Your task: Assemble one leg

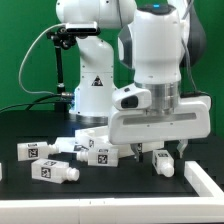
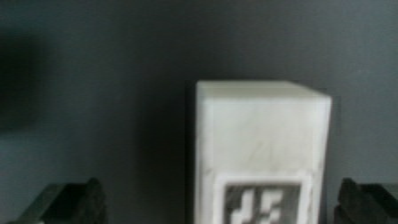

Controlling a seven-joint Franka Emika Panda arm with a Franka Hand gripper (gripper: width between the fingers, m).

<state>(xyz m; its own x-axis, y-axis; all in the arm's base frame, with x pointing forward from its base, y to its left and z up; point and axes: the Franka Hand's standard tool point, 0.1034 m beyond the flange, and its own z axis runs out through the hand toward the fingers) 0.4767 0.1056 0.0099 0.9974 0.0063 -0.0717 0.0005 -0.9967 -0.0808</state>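
My gripper (image 1: 158, 152) hangs low over the black table with its jaws open. One leg (image 1: 163, 165), a small white block with a black-and-white tag, sits between and just under the fingertips. In the wrist view this leg (image 2: 263, 140) fills the middle, tag toward the camera. The two dark fingertips (image 2: 71, 203) stand well apart on either side of it and do not touch it. My gripper (image 2: 217, 205) holds nothing.
Three more legs lie on the exterior view's left: one (image 1: 30, 152) far left, one (image 1: 56, 172) nearer the front, one (image 1: 100, 154) by the robot base. A narrow white border rail shows at the lower right. The robot base (image 1: 92, 95) stands behind.
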